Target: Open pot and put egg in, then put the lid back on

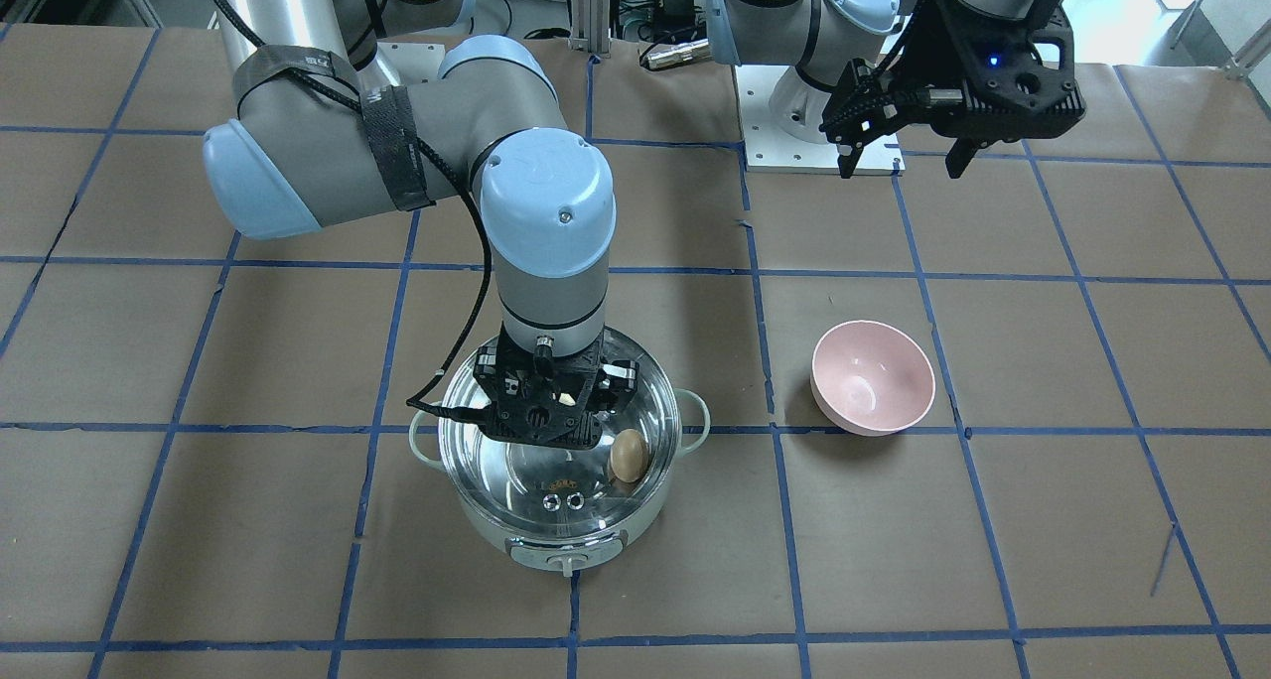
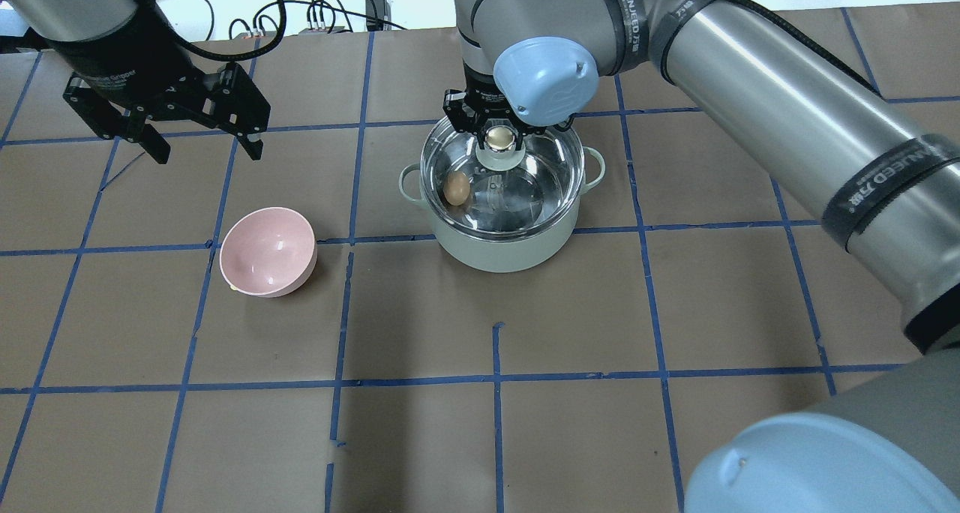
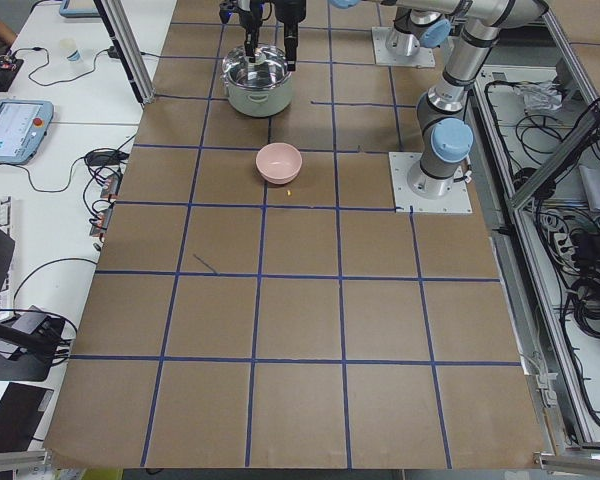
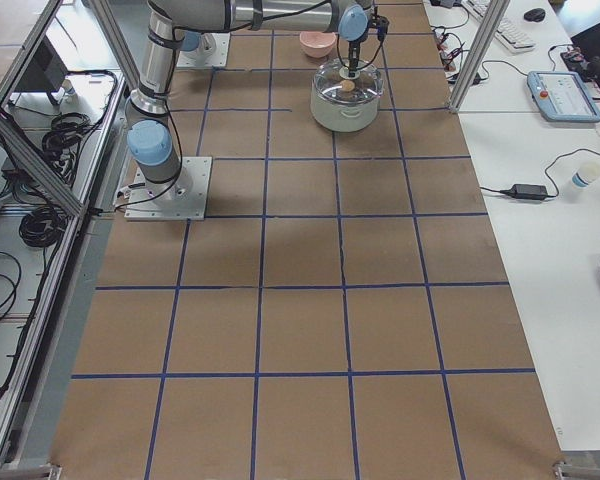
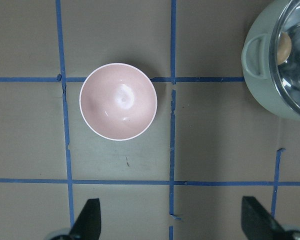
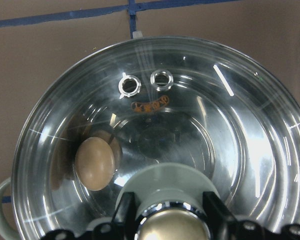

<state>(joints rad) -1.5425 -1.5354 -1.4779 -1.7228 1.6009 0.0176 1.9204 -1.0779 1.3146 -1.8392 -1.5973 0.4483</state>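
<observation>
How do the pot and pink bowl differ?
The pot is bigger, mint-green with steel lining; the pink bowl is smaller, all pink. The pot holds the egg under the lid; the bowl is empty. The right gripper straddles the pot's lid knob; nothing touches the bowl. Both sit on the table.

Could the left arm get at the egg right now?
Probably not. The egg sits in the pot under the glass lid, which the right gripper is gripping; the open left gripper hangs off to the side.

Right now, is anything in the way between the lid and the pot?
Nothing visible. The right pincer holds the lid directly over the pot; the egg lies low inside, beneath the glass.
</observation>
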